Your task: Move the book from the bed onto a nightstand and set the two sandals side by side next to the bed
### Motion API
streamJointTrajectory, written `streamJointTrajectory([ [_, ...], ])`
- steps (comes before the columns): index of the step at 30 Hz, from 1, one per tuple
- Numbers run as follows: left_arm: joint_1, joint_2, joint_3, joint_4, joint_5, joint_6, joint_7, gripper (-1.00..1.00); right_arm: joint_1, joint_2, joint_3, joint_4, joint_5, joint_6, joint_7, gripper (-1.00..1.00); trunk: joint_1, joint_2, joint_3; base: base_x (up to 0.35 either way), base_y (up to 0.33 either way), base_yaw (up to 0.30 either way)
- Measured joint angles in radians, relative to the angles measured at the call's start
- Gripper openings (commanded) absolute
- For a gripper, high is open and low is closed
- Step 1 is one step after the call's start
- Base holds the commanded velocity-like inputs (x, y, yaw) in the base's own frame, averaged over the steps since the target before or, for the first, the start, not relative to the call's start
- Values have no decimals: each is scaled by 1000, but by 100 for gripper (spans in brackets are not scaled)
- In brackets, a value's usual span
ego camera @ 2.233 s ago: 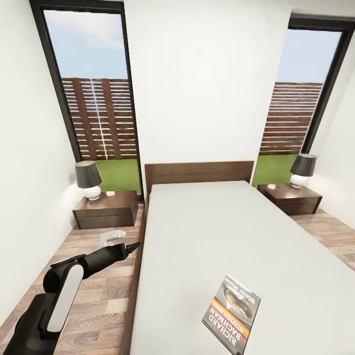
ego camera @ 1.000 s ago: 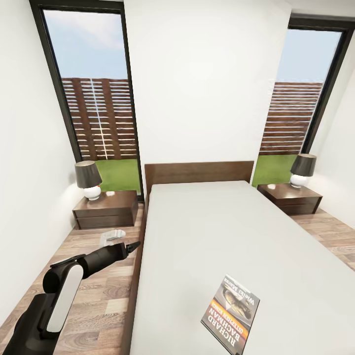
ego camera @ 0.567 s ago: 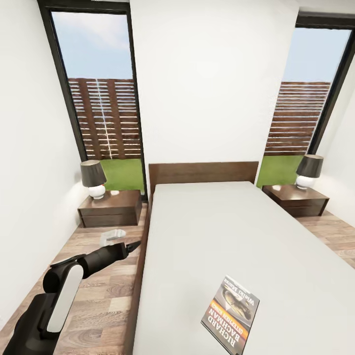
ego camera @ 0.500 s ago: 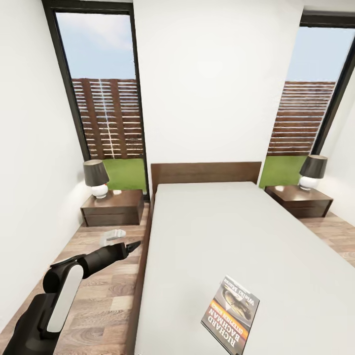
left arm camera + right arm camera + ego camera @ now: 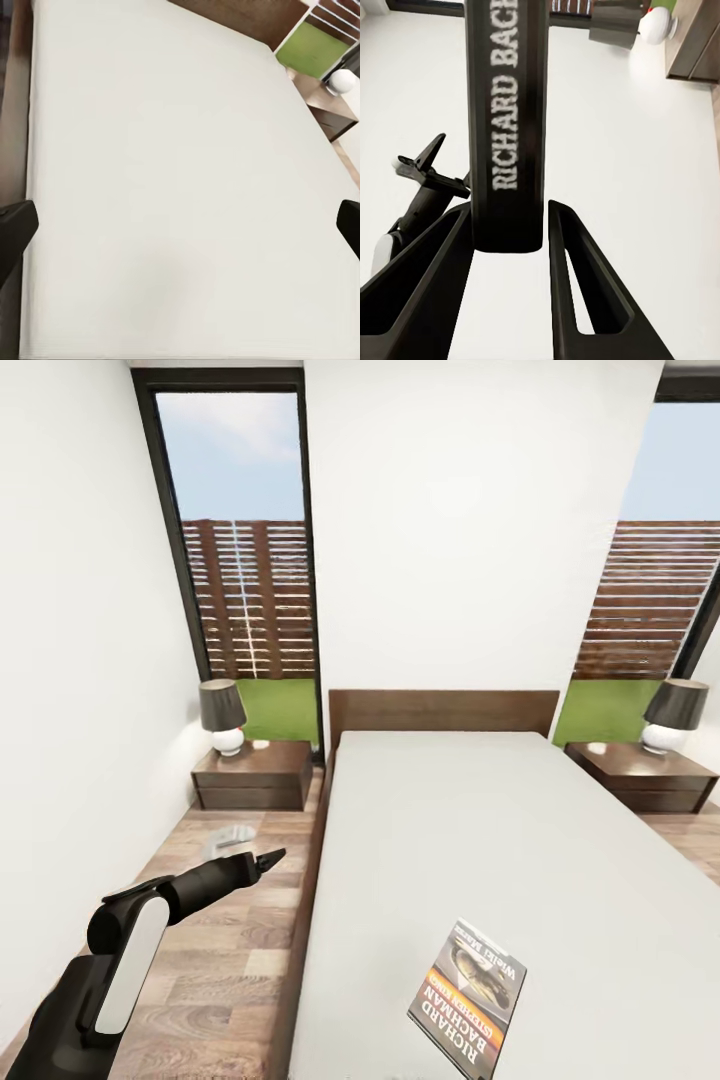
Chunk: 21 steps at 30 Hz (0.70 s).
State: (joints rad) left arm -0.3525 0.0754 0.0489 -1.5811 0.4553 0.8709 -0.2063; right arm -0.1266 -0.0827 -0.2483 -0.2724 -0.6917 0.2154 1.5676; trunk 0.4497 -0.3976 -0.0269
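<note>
Shifting left, the camera has moved; the book (image 5: 469, 998) keeps its place, its spine standing between the right gripper (image 5: 508, 247) jaws, seemingly clamped, over the bed (image 5: 480, 830). Left gripper (image 5: 268, 858) looks open.

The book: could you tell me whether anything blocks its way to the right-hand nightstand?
Nothing visible does: only bare white mattress lies between the orange-banded paperback book and the dark wooden nightstand; a dark-shaded lamp occupies one corner.
</note>
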Motion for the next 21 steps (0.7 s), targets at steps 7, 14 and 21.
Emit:
streamJointTrajectory([
  [7, 0, 0, 0, 0, 0, 0, 0, 100, 0, 0, 0, 0, 0, 0, 0, -100, 0, 0, 0, -203, 0, 12],
  [14, 0, 0, 0, 0, 0, 0, 0, 100, 0, 0, -1, 0, 0, 0, 0, -100, 0, 0, 0, -64, 0, 3],
  [21, 0, 0, 0, 0, 0, -1, 0, 100, 0, 0, -1, 1, 0, 1, 0, -100, 0, 0, 0, -59, 0, 32],
])
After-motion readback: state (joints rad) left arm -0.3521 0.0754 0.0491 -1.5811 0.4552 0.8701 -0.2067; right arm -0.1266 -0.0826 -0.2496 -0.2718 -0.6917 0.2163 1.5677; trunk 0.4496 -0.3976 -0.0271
